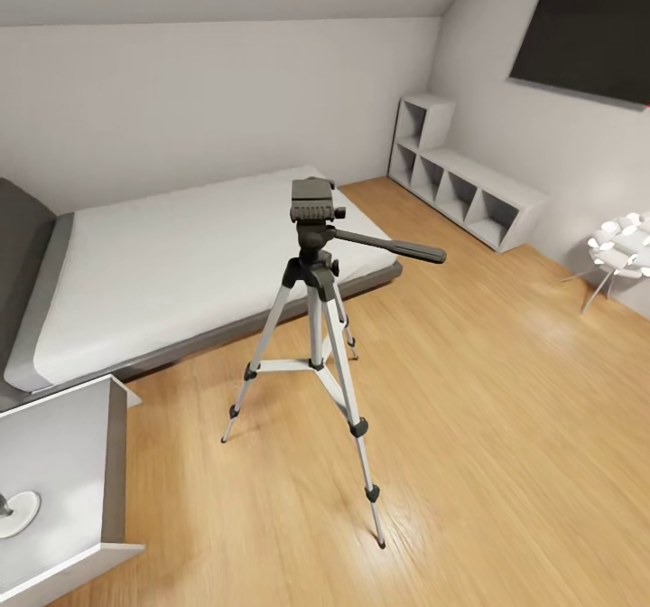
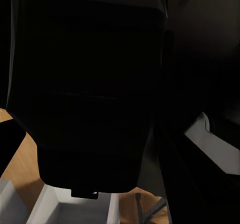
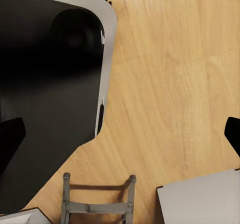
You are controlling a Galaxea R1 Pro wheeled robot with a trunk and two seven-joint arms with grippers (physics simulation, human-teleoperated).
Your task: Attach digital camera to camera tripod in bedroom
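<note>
The camera tripod (image 1: 316, 318) stands on the wood floor in front of the bed, silver legs spread. Its black pan head (image 1: 314, 202) is bare on top, and the long handle (image 1: 397, 247) points right. The digital camera is out of view. In the right wrist view my right gripper (image 3: 120, 134) is open, its dark fingertips (image 3: 10, 139) at the two side edges and bare floor between them. My left gripper (image 2: 120, 144) also looks open, with one fingertip (image 2: 10, 144) showing at the edge against a large dark body (image 2: 90, 94).
A grey-framed low bed (image 1: 181, 264) lies behind the tripod. White cube shelves (image 1: 465, 187) line the right wall under a dark panel (image 1: 587, 33). A white stool (image 1: 623, 246) stands far right. A white nightstand (image 1: 54, 490) sits at the lower left. The robot's dark base (image 3: 45, 94) shows beside the floor.
</note>
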